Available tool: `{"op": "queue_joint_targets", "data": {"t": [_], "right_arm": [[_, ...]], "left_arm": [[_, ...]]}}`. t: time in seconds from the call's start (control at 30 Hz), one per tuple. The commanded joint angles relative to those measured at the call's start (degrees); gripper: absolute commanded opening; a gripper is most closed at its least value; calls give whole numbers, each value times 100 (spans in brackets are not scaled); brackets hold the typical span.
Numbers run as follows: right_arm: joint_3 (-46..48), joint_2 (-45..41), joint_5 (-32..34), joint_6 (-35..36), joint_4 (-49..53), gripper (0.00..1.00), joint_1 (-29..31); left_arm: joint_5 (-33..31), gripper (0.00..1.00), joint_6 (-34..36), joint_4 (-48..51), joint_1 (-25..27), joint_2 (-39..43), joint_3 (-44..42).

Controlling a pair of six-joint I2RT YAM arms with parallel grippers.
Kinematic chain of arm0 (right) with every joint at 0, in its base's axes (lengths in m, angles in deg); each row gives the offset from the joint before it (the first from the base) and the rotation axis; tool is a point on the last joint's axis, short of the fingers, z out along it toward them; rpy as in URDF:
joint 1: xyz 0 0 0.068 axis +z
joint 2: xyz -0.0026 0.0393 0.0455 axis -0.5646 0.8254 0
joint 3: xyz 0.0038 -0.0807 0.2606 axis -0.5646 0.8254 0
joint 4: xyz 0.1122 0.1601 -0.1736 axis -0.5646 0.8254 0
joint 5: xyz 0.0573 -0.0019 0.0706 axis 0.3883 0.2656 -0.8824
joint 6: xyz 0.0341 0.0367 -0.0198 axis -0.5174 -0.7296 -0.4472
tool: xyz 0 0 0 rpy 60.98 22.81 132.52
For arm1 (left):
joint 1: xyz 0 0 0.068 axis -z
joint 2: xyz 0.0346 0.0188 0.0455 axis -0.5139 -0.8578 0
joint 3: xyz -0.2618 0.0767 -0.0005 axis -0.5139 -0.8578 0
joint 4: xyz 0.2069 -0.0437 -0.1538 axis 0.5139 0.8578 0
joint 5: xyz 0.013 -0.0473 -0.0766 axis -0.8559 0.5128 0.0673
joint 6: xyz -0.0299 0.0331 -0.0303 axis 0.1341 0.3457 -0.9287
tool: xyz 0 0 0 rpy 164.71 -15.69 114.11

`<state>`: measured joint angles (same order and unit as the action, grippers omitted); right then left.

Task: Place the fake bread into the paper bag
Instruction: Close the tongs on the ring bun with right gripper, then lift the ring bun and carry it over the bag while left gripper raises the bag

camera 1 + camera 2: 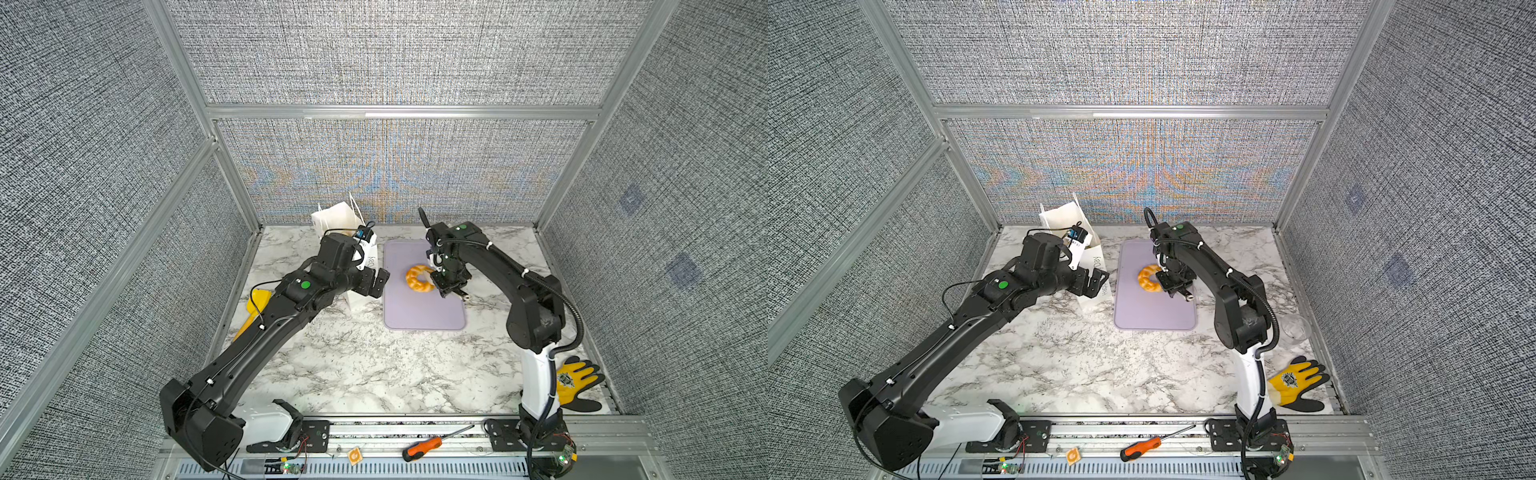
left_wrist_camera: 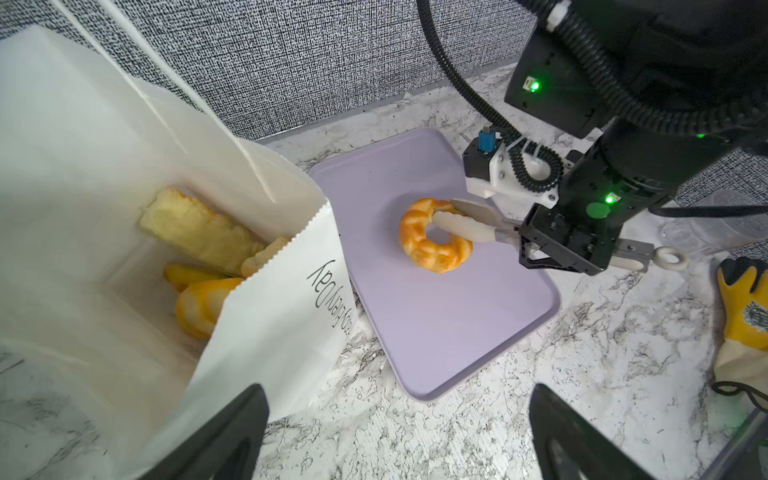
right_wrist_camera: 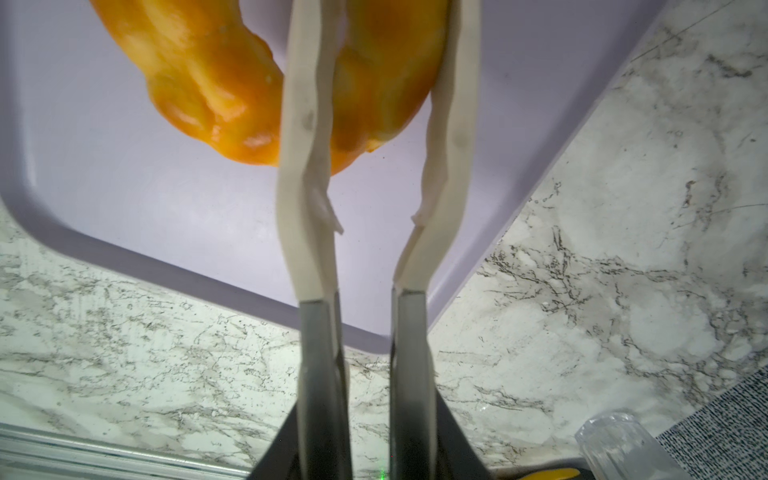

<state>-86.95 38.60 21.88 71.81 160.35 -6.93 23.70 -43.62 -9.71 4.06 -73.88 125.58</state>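
In both top views the braided ring (image 1: 420,279) lies in the far half of the lilac tray (image 1: 419,316) at mid tabletop (image 1: 353,374). The paper bag (image 1: 336,216) stands at the tray's 10 o'clock.

Those views hide the grip, but the left wrist view shows it. The right pincer (image 2: 446,211) holds tongs around the ring's band, one arm (image 2: 461,227) through the hole and the other outside, and the ring rests on the tray. The right wrist view has the same band between both arms of the tongs, their tips cut off at the frame edge.

Only the left wrist view looks into the bag, where several pastries (image 2: 199,232) lie. The bag's near wall covers some, so the count is unclear.

The left pincer (image 2: 397,390) is spread wide and empty, just beside the bag. I cannot tell whether it touches the paper.

A yellow shovel (image 1: 257,307) shows at the tray's 9 o'clock in a top view, mostly under the left arm. A clear cup (image 1: 1296,328) shows at 3 o'clock in a top view. The glove (image 1: 577,382) lies at 4 o'clock, and the screwdriver (image 1: 432,444) at 6 o'clock on the rail (image 1: 374,428).
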Motion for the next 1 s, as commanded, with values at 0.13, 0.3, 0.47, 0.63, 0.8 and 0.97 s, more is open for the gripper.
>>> {"op": "queue_joint_targets", "data": {"t": [0.13, 0.3, 0.47, 0.63, 0.8, 0.97], "right_arm": [[145, -465, -339, -263, -237, 34, -2], [156, -735, -524, -416, -345, 34, 5], [64, -970, -751, -492, -421, 34, 2], [-339, -1053, -875, -530, -277, 34, 40], [-818, -1150, -971, -611, -258, 34, 119], [-1332, -1154, -1040, -680, -169, 34, 147]], "left_arm": [[-373, 99, 245, 201, -18, 56, 208], [-506, 99, 369, 345, -42, 65, 382], [-520, 99, 468, 574, -113, 36, 703], [-329, 99, 608, 894, -156, -84, 1209], [-63, 99, 733, 1068, -231, -146, 1524], [-175, 99, 727, 1274, -341, -155, 1780]]}}
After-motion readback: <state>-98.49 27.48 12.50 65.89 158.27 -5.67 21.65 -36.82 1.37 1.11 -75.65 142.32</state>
